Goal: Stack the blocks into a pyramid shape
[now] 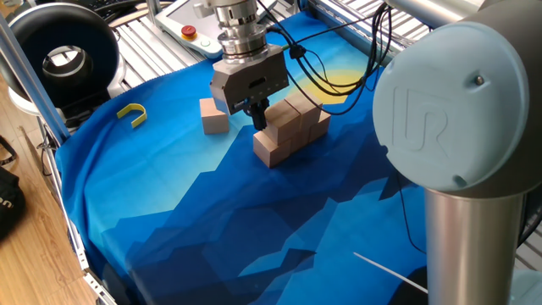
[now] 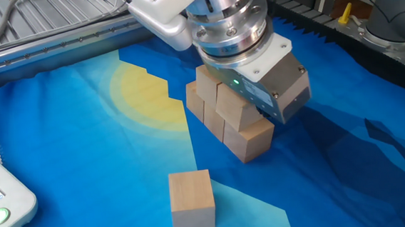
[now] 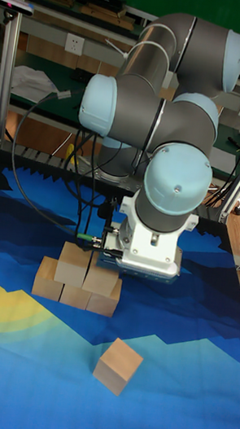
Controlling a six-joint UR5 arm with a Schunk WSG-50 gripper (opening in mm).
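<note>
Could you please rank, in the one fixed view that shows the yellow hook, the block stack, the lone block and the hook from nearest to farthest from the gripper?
1. Block stack, directly under the gripper.
2. Lone block, just left of it in the picture.
3. Yellow hook, far left on the blue cloth.

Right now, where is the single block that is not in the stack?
In the other fixed view the single block lies alone on the blue cloth, in front of the stack.
</note>
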